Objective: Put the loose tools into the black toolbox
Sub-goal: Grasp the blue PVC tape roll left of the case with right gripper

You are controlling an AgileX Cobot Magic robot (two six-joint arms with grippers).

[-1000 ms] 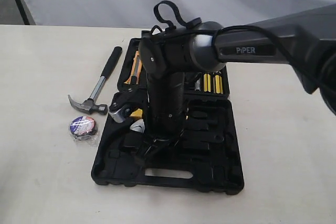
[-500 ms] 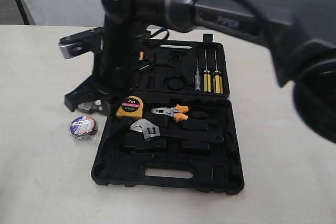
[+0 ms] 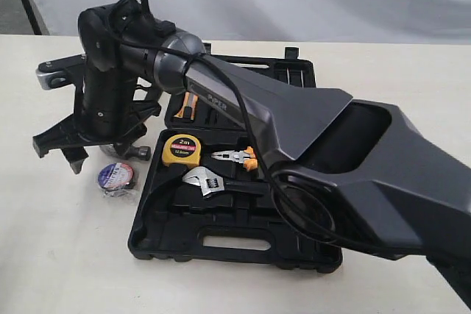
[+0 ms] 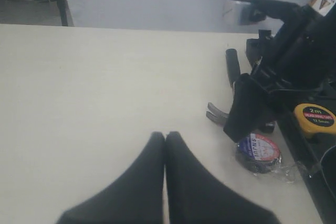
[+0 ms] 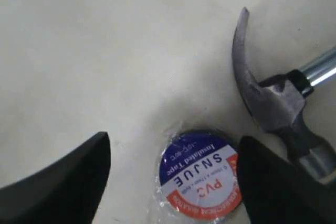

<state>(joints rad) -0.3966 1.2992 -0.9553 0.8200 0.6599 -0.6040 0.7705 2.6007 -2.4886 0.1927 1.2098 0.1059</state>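
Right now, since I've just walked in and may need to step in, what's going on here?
The right gripper, open, hangs over the tape roll and the hammer head, both lying on the table beside the black toolbox. It grips nothing. The adjustable wrench already lies in the toolbox, near the tape measure and pliers. The left gripper is shut and empty over bare table.
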